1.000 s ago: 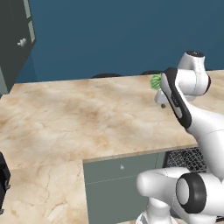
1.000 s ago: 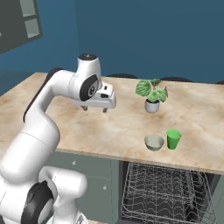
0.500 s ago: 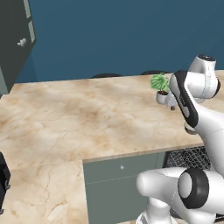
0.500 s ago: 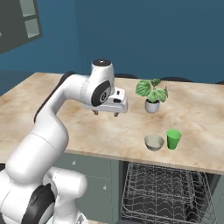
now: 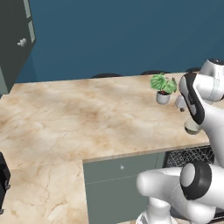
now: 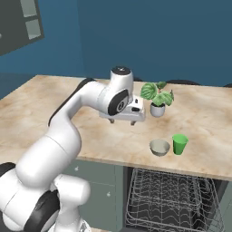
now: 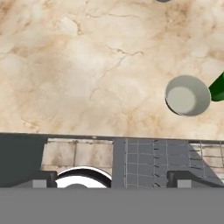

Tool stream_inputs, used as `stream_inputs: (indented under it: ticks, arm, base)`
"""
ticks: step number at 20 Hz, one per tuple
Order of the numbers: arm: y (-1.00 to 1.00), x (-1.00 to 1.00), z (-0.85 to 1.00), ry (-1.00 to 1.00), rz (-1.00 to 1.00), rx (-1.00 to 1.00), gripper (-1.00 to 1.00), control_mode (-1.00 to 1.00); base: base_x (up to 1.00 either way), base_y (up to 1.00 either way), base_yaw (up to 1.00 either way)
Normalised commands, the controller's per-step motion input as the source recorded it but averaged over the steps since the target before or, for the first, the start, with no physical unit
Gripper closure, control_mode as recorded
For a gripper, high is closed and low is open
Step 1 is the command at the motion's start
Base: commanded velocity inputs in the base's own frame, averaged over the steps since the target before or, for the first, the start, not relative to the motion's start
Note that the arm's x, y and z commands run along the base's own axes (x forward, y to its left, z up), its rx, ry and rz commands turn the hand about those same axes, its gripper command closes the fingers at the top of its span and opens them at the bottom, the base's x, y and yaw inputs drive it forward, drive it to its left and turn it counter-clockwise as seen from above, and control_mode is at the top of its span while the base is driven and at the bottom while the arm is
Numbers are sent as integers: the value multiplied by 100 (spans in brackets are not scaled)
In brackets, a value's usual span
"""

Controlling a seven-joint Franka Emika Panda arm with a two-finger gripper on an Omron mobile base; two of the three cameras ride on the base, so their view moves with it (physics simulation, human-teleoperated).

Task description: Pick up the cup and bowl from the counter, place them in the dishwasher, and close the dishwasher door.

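Your jaws are spread wide and empty, with the gripper [image 6: 122, 122] hovering over the beige marbled stone bench [image 6: 68, 118]. The small round grey metallic bowl [image 6: 159, 147] sits forward-right of them near the bench edge, touching nothing, and the bright green tapered cup [image 6: 180, 144] stands just beside it, further right. So I'd go right and down.

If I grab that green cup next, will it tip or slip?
The cup is tapered and narrower at its base, so a sideways nudge may tip it. Its smooth sides could slip upward in the fingers. It stands close beside the bowl, so bumps are likely.
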Motion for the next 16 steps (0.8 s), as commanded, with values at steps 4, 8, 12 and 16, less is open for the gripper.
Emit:
stream_inputs:
  ticks: [4,8,12,16]
  arm:
    - [-35,14,-23,0,0,0,-100,-100]
    - [-29,21,-23,1,0,0,-100,-100]
    - [-24,15,-19,0,0,0,-100,-100]
    - [-22,11,-15,0,0,0,-100,-100]
  base:
    - [0,0,0]
    - [0,0,0]
    - [0,0,0]
    - [0,0,0]
